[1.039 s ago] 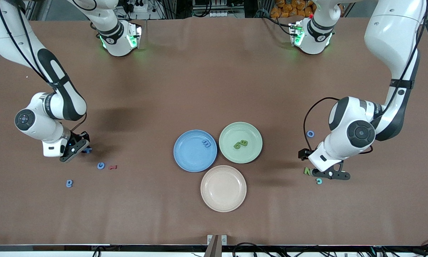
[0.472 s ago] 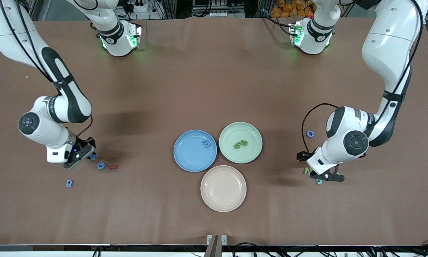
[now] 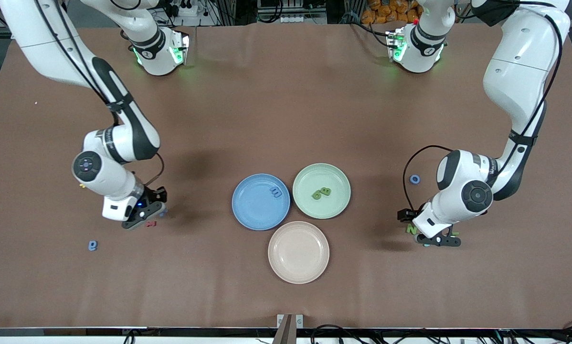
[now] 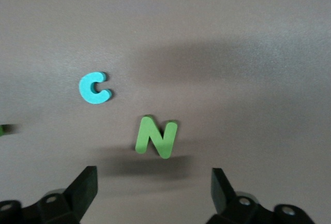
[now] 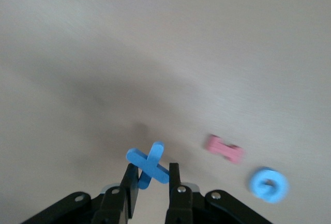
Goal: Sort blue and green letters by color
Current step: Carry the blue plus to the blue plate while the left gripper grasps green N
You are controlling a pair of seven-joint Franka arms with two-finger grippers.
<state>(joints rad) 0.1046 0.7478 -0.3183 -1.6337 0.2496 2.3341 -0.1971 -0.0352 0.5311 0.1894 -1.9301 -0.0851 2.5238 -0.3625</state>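
Note:
My right gripper (image 5: 153,175) is shut on a blue X letter (image 5: 149,166) and holds it just above the table, over a dark red letter (image 3: 151,223). My left gripper (image 4: 154,182) stands open, low over a green N (image 4: 156,137), with nothing between its fingers. Beside the N lies a turquoise C (image 4: 94,88). One blue letter (image 3: 276,192) lies in the blue plate (image 3: 252,205). Two green letters (image 3: 322,193) lie in the green plate (image 3: 333,181). Loose blue letters lie on the table: a ring (image 3: 414,179) near the left arm and another letter (image 3: 92,245) toward the right arm's end.
An empty beige plate (image 3: 298,252) sits nearer the front camera than the two coloured plates. A blue round letter (image 5: 267,184) lies by the pink-red letter (image 5: 225,149) under my right gripper. Bare brown table stretches toward the arm bases.
My right arm has carried the blue X from the table's end toward the plates, passing over the round blue letter. My left gripper has shifted slightly over the green N.

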